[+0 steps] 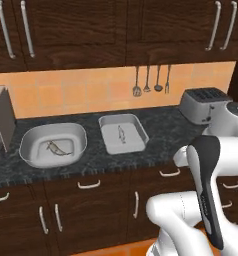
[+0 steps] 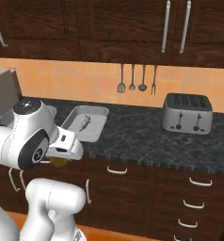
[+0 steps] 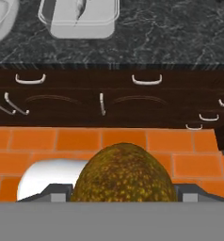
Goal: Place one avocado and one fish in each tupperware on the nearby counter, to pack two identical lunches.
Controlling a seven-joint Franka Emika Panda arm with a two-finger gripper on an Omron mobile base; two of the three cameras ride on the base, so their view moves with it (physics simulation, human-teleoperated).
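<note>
In the left base view, the dark stone counter (image 1: pixel 161 135) carries two pale containers side by side. The rounder tupperware (image 1: pixel 53 144) sits on the left, near a grey appliance (image 1: pixel 1 120) at the frame's edge, and holds one fish (image 1: pixel 58 148). Just right of it is a rectangular tupperware (image 1: pixel 123 133) with a second fish (image 1: pixel 121 134) lying lengthwise inside. A toaster (image 1: pixel 203 104) stands further right against the tiled wall, to the right of a row of hanging utensils (image 1: pixel 151 80). The white arm fills the lower right corner.

In the right base view, the rectangular container with its fish lies on the counter just beyond the arm's upper joint. Under the white hand, in front of the drawer fronts (image 2: pixel 132 188), a small yellowish patch shows that is probably the avocado (image 2: pixel 60 162), though most of it is hidden. The toaster is well apart on the right.

In the hand view, the avocado sits large at the bottom centre, and the gripper (image 3: pixel 124 194) clamps it, a dark finger (image 3: pixel 55 192) pressed to each side. It is off the counter, over the orange floor tiles (image 3: pixel 109 141). The drawer fronts and counter edge lie beyond, with the rectangular container and its fish at the top.
</note>
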